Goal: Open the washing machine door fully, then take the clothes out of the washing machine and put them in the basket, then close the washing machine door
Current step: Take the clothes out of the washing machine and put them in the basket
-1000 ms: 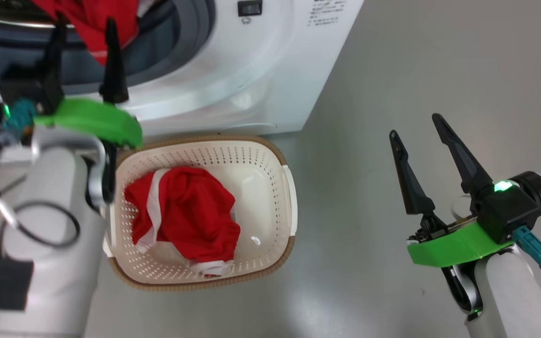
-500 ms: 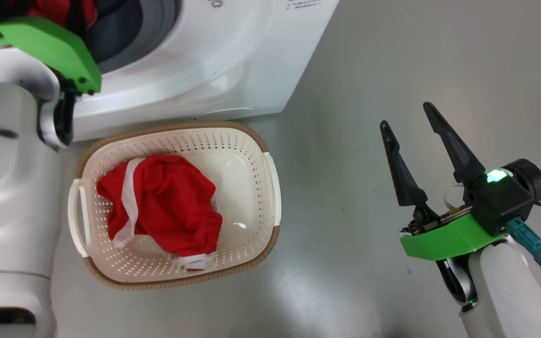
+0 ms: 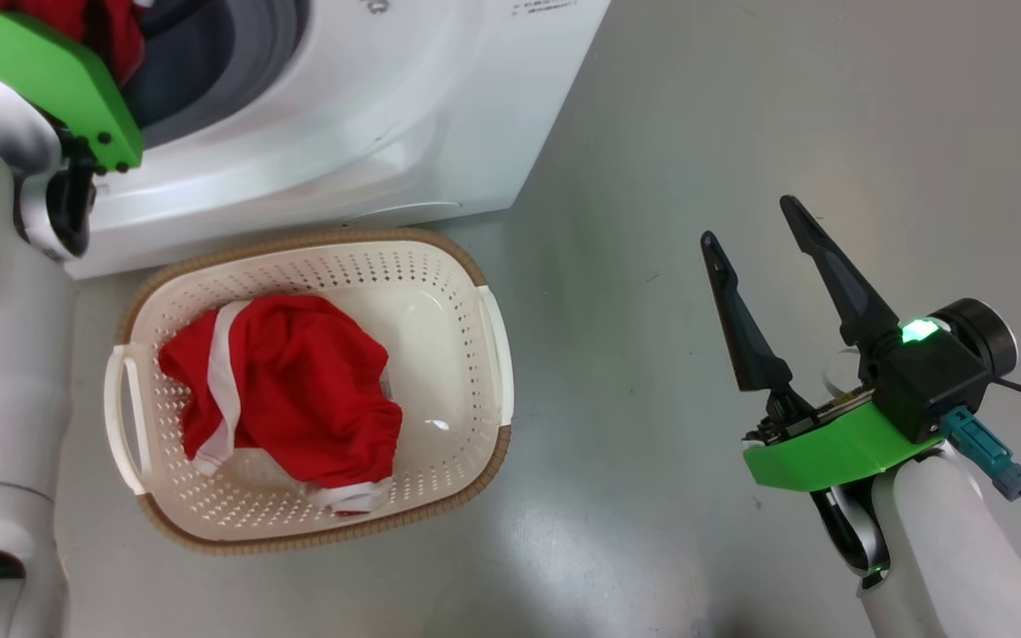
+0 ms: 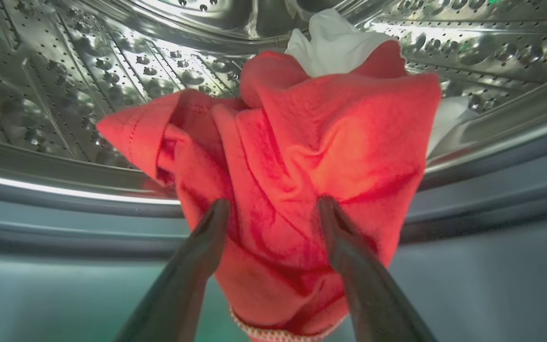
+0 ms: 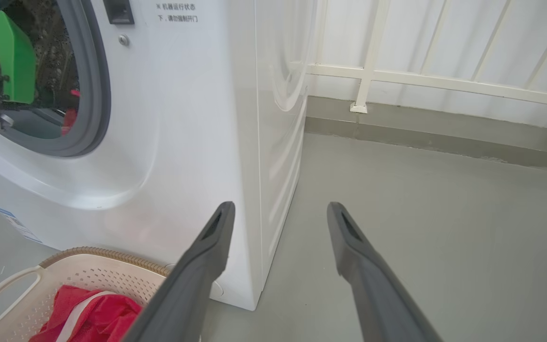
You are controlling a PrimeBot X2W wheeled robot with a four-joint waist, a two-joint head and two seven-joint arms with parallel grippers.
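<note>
Fabric bunches just ahead of the left pincer (image 4: 272,204): a soft bright red garment with a white panel (image 4: 311,142), crumpled into deep folds, with its white part poking out on the far side and a white-stitched hem hanging below the fingers. The two long dark fingers (image 4: 197,266) stand spread wide, one on either side of the garment's lower fold, and nothing is pinched between them. Whether their tips touch the cloth I cannot tell. Beyond the garment curves the perforated steel drum (image 4: 88,71) of the big white front-loading washing machine (image 3: 369,133), and the cloth drapes out over the drum's lip towards the pincer. The right pincer (image 3: 750,221) hangs over the smooth grey floor (image 3: 697,106), its fingers likewise spread and empty. The machine's front corner rises ahead of its left finger, and the grey rubber ring (image 5: 98,95) of the opening lies farther off to its left. Well to the left of this pincer, just in front of the machine, stands the small cream perforated plastic basket with a brown woven-look rim (image 3: 440,292). In the basket lies a second red garment with a white stripe (image 3: 289,381), heaped across the side farther from the pincer, while the nearer part of the basket's bottom is bare.
</note>
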